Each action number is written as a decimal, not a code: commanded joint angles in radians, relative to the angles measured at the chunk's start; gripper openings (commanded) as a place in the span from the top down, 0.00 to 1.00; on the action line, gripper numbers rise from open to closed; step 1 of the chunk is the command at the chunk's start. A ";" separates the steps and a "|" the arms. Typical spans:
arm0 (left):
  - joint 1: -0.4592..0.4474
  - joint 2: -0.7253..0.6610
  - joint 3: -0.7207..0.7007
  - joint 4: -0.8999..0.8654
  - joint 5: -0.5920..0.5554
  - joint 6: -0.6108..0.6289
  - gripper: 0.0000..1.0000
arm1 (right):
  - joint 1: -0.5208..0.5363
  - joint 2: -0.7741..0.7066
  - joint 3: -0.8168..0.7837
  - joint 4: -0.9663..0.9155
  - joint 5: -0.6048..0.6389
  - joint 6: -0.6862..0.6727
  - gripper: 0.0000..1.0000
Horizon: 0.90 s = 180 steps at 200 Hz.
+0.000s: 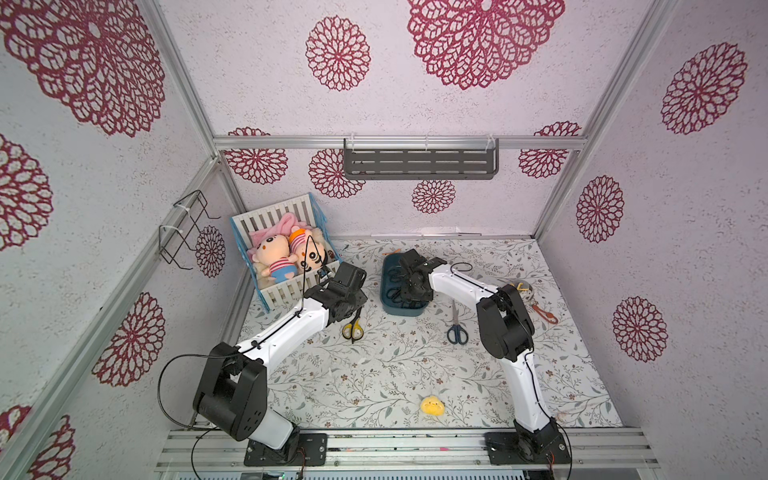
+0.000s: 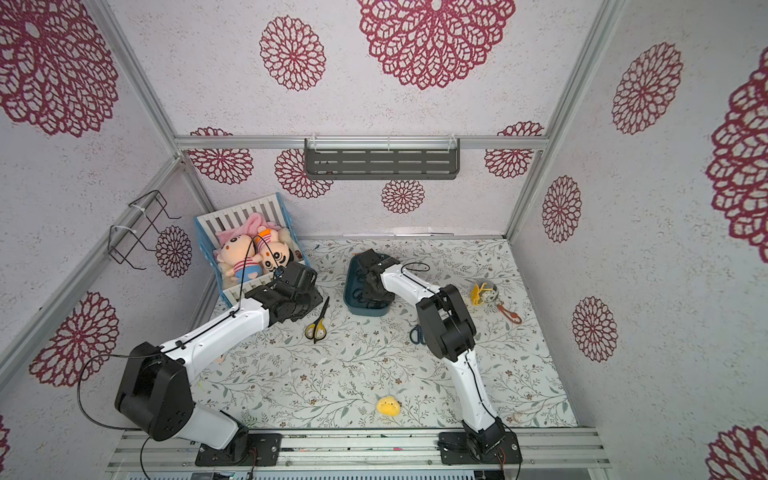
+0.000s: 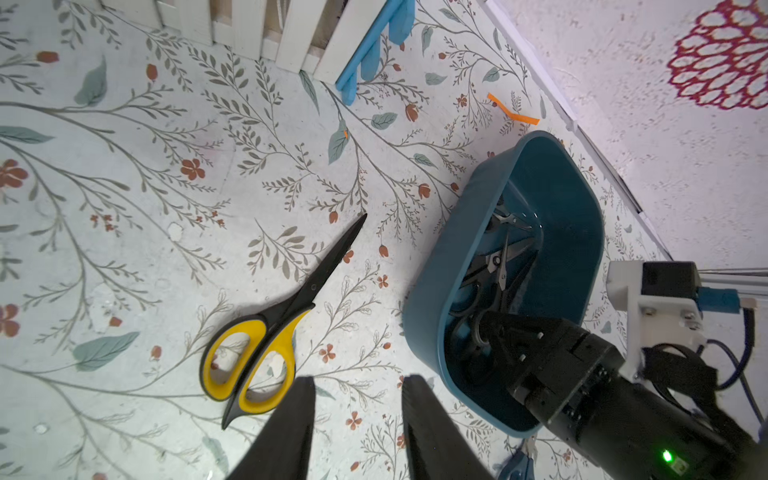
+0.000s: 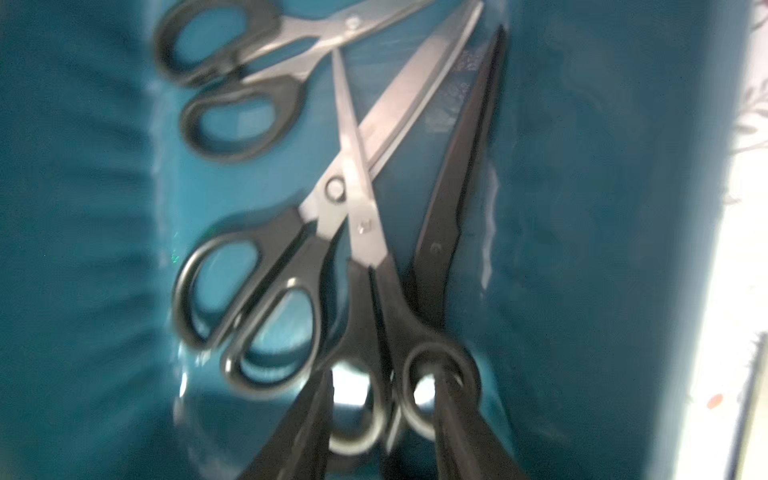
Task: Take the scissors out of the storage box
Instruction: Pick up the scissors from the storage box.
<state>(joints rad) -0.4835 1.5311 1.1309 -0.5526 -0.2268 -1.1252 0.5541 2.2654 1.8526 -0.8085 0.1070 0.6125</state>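
The dark teal storage box (image 1: 405, 312) (image 3: 428, 291) stands mid-table, with several black-handled scissors (image 4: 357, 232) crossed on its floor. My right gripper (image 4: 386, 386) is down inside it and open. One fingertip (image 4: 322, 386) lies outside a black handle ring and the other sits in the neighbouring ring. The picture is blurred. Yellow-and-black scissors (image 1: 353, 328) (image 3: 266, 345) lie flat on the table left of the box. My left gripper (image 3: 357, 386) hovers open just beside their handles, nothing between its fingers. Dark-blue-handled scissors (image 1: 456, 330) lie right of the box.
A blue-and-white slatted crate (image 1: 291, 289) holding plush dolls stands at the back left, close to my left wrist. A yellow plush (image 1: 432, 405) lies near the front edge. A yellow-and-grey object (image 1: 519, 289) and an orange tool (image 1: 544, 313) lie at the right. A grey shelf (image 1: 419, 162) hangs on the back wall.
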 commanded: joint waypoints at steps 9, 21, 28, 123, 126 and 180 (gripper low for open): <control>0.014 -0.005 0.010 -0.038 -0.041 0.049 0.64 | -0.004 0.048 0.022 -0.013 -0.004 -0.023 0.57; 0.015 -0.009 0.013 -0.042 -0.053 0.058 0.64 | -0.005 0.063 0.023 -0.014 -0.006 -0.027 0.57; 0.015 -0.010 0.014 -0.041 -0.058 0.064 0.65 | -0.005 0.072 0.026 -0.014 -0.004 -0.028 0.58; 0.007 0.034 0.113 -0.046 -0.090 0.149 0.66 | -0.006 -0.031 0.085 0.099 -0.015 -0.078 0.93; 0.004 0.039 0.120 -0.045 -0.091 0.155 0.66 | -0.004 -0.038 0.097 0.097 -0.014 -0.081 0.94; -0.024 0.123 0.244 -0.051 -0.089 0.235 0.66 | 0.009 -0.161 0.194 0.045 0.023 -0.085 0.95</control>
<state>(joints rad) -0.4973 1.6196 1.3346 -0.5983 -0.3073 -0.9459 0.5541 2.2593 2.0178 -0.7647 0.1009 0.5426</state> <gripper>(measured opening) 0.341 0.170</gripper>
